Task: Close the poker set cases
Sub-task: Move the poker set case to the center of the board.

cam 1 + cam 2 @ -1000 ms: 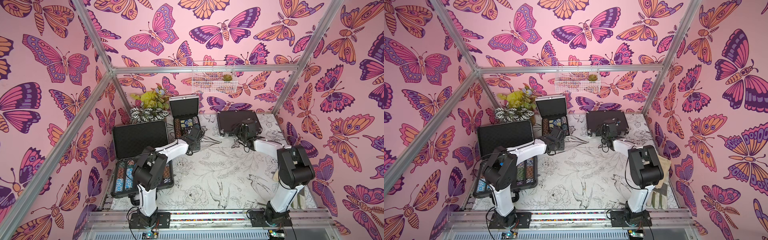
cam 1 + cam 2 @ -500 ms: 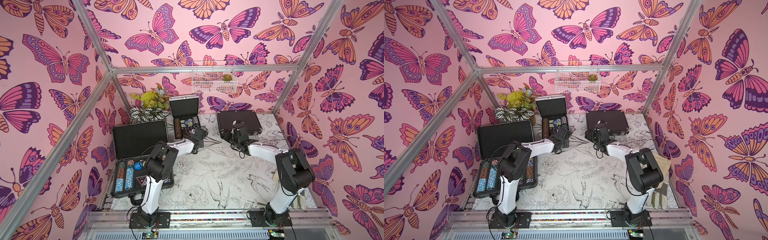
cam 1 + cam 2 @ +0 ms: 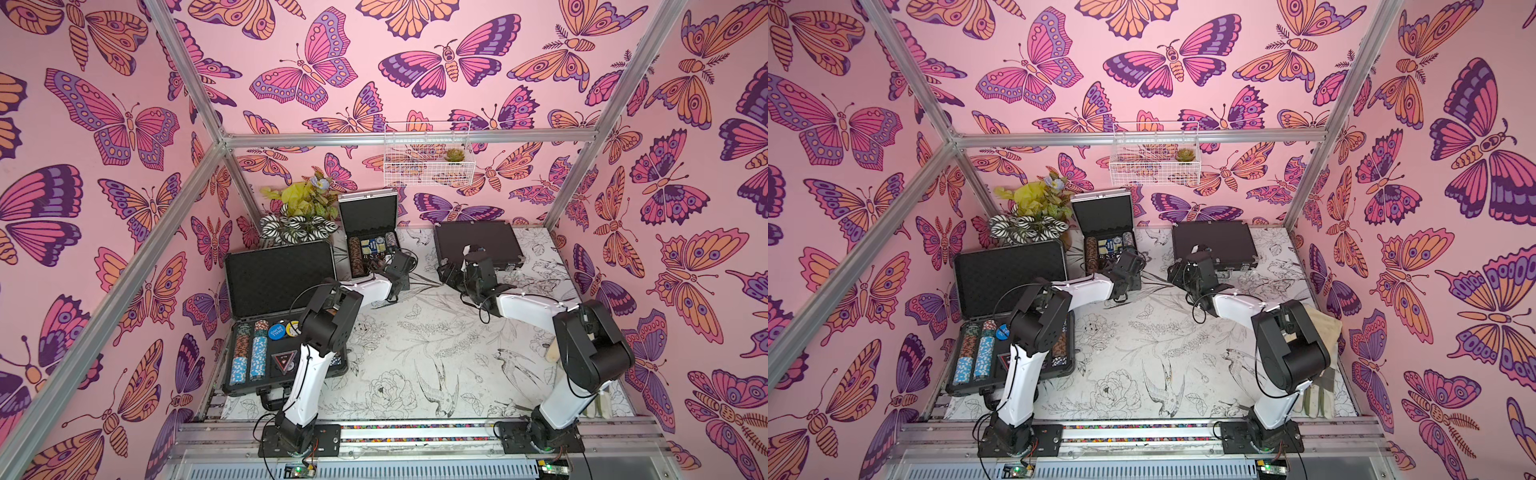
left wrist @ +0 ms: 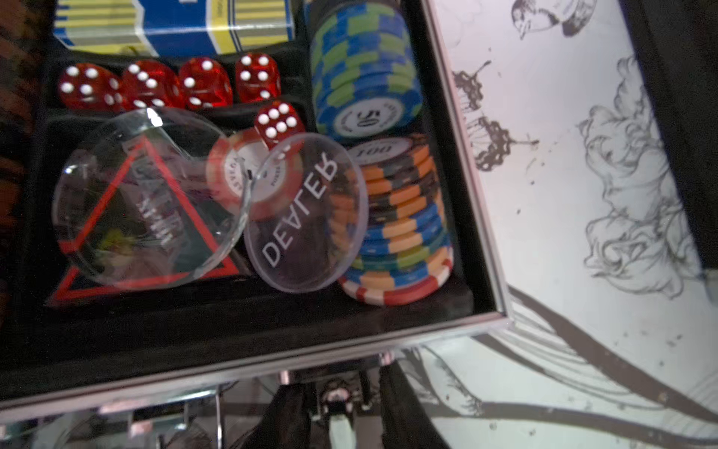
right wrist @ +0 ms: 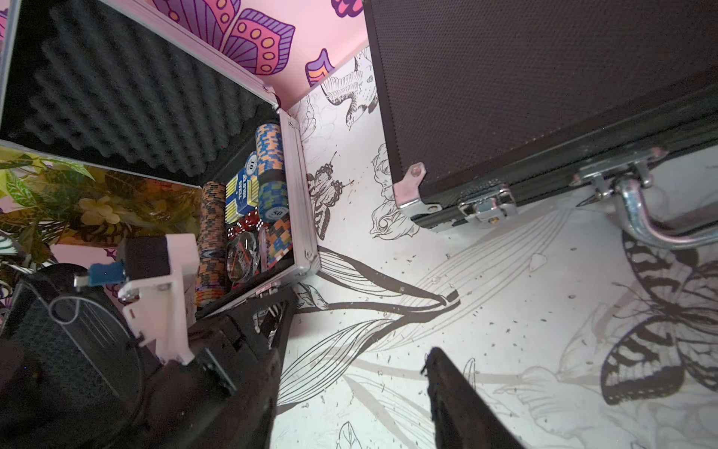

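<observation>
The small silver case (image 5: 299,194) stands open at the back of the table (image 3: 415,332), lid (image 3: 368,214) upright, beside the closed black case (image 3: 476,243). The large case (image 3: 278,282) at the left is also open. The left claw (image 4: 342,385) sits at the small case's front rim, fingers slightly apart; any grip cannot be told. The right claw (image 5: 349,388) hangs open and empty. Hook behind the lid's top edge, lower it evenly, and confirm the tilted dealer disc (image 4: 307,214) clears.
</observation>
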You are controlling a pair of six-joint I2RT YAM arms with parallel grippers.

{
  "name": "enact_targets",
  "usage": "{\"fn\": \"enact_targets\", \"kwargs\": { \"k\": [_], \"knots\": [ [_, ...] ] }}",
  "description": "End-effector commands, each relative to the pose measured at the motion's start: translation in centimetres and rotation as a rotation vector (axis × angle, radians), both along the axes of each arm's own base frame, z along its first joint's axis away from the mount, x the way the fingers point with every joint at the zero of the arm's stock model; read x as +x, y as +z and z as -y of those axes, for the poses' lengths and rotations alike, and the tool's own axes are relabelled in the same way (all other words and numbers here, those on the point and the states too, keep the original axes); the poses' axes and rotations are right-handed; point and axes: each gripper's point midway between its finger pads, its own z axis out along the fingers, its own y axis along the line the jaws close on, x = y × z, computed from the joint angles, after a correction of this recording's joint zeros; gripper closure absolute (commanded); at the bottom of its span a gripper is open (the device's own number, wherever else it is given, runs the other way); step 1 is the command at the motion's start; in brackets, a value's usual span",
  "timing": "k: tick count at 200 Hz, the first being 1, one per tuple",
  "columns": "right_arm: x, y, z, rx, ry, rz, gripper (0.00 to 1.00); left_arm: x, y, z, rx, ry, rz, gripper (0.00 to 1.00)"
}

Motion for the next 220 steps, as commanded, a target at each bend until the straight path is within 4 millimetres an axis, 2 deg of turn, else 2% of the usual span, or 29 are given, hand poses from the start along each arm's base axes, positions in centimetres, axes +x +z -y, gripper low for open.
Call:
{"fn": "enact_targets", "kwargs": {
  "k": [1, 37, 50, 74, 95, 129, 139, 140, 144, 157, 187, 220],
  "knots": [
    [-0.6, 1.8, -0.3, 0.024, 0.009, 0.035, 0.39, -2.3, -3.9, -1.1, 0.054, -0.008, -0.144, 0.75],
    [-1.0, 2.3, -0.2, 0.027, 0.015, 0.042, 0.39, -3.5, -3.6, -2.5, 0.150, -0.010, -0.192, 0.79],
    [-1.0, 2.4, -0.2, 0.033, 0.017, 0.041, 0.38, -4.1, -4.0, -2.3, 0.183, -0.050, -0.221, 0.80],
    [-1.2, 2.5, -0.3, 0.041, 0.027, 0.040, 0.38, -5.7, -4.4, -0.6, 0.171, -0.174, -0.283, 0.81],
    [-1.3, 2.5, 0.0, 0.045, 0.021, 0.035, 0.38, -7.5, -3.9, 0.8, 0.164, -0.229, -0.291, 0.81],
    [-1.8, 2.9, 1.2, 0.051, 0.003, 0.039, 0.38, -10.2, -2.9, 1.9, 0.141, -0.244, -0.299, 0.79],
    [-1.9, 2.5, 1.4, 0.039, 0.000, 0.030, 0.38, -10.8, -2.7, 2.0, 0.138, -0.247, -0.300, 0.79],
    [-2.0, 3.4, 1.5, 0.044, -0.001, 0.048, 0.38, -10.9, -2.6, 2.1, 0.139, -0.248, -0.300, 0.79],
    [-2.1, 3.9, 1.7, 0.044, -0.002, 0.056, 0.38, -11.0, -2.6, 2.1, 0.139, -0.251, -0.299, 0.79],
    [-2.4, 4.1, 2.0, 0.036, -0.004, 0.057, 0.37, -11.8, -2.4, 2.5, 0.137, -0.266, -0.303, 0.79],
    [-3.1, 4.6, 2.7, 0.012, -0.010, 0.059, 0.37, -15.1, -2.3, 4.3, 0.125, -0.309, -0.327, 0.77],
    [-4.0, 4.8, 3.8, -0.014, -0.042, 0.056, 0.36, -18.3, -1.9, 5.2, 0.119, -0.308, -0.359, 0.76]
  ]
}}
